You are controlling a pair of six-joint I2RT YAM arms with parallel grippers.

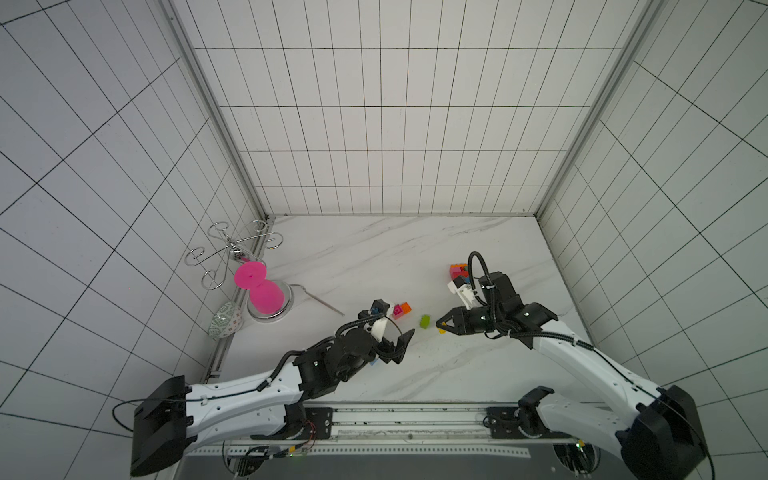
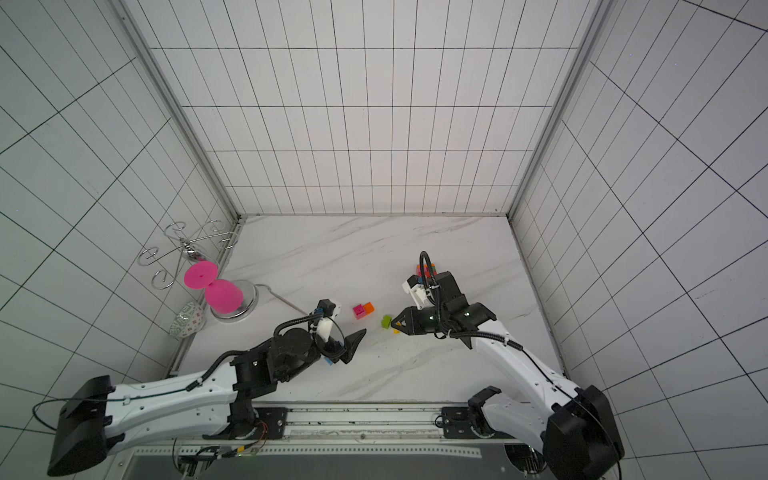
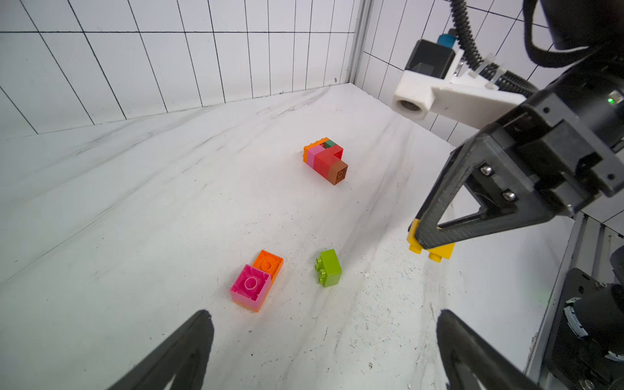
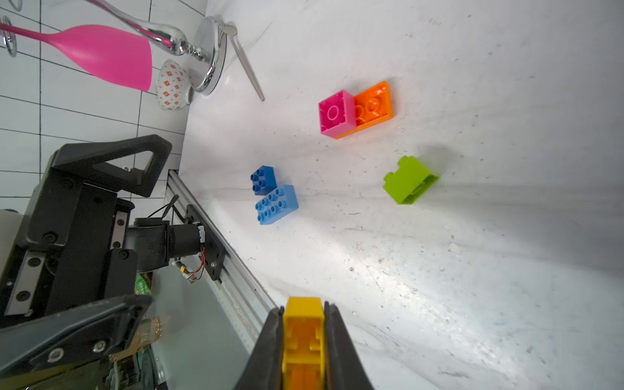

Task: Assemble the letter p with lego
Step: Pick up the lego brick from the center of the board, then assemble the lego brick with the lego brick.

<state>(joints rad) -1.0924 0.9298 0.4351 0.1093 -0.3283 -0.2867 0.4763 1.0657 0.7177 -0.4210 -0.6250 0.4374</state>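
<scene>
My right gripper (image 4: 303,309) is shut on a yellow lego brick (image 4: 303,337), held just above the table (image 1: 441,331). Beside it, a lime brick (image 1: 424,321) lies on its side. A pink brick joined to an orange one (image 1: 401,309) lies upside down further left. My left gripper (image 3: 324,317) is open and empty, its fingers wide apart, short of the pink-orange pair (image 3: 256,283). A dark blue brick (image 4: 263,180) and a light blue brick (image 4: 277,204) lie under the left arm. A built cluster of red, pink, orange, brown and green bricks (image 3: 326,160) lies behind the right wrist.
A pink glass (image 1: 257,286) hangs on a chrome wire stand at the left wall, with a patterned bowl (image 1: 225,324) beside it. A thin metal rod (image 1: 324,305) lies near the stand's base. Tiled walls enclose three sides; a metal rail (image 1: 407,419) runs along the front.
</scene>
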